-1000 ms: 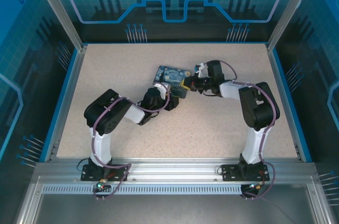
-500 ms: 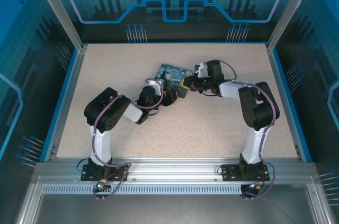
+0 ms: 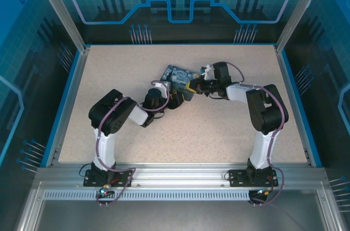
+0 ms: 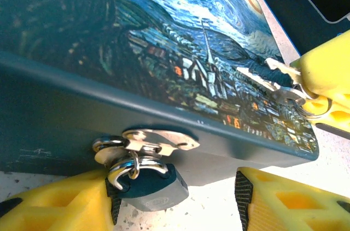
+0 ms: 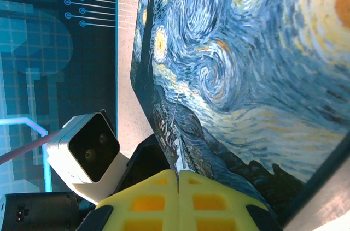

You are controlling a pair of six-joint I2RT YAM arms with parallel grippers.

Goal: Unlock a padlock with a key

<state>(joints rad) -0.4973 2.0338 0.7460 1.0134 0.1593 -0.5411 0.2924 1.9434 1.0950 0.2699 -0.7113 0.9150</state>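
Both arms meet at a Starry Night tin [image 3: 176, 75] on the speckled table [image 3: 109, 72]: left gripper [image 3: 174, 99] at its near side, right gripper [image 3: 192, 86] at its right end.

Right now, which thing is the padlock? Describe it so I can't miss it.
Find the Starry Night tin on the table. On its dark side wall a silvery hasp sticks out; the padlock hangs from it, small, teal-bodied, with a thin silvery shackle.

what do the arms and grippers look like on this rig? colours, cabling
Left arm and right arm match: black joint housings, white links, a purplish cable running along each from the base. Left gripper and right gripper have yellow fingers with moulded grid pockets on black mounts. White camera box on the left wrist.
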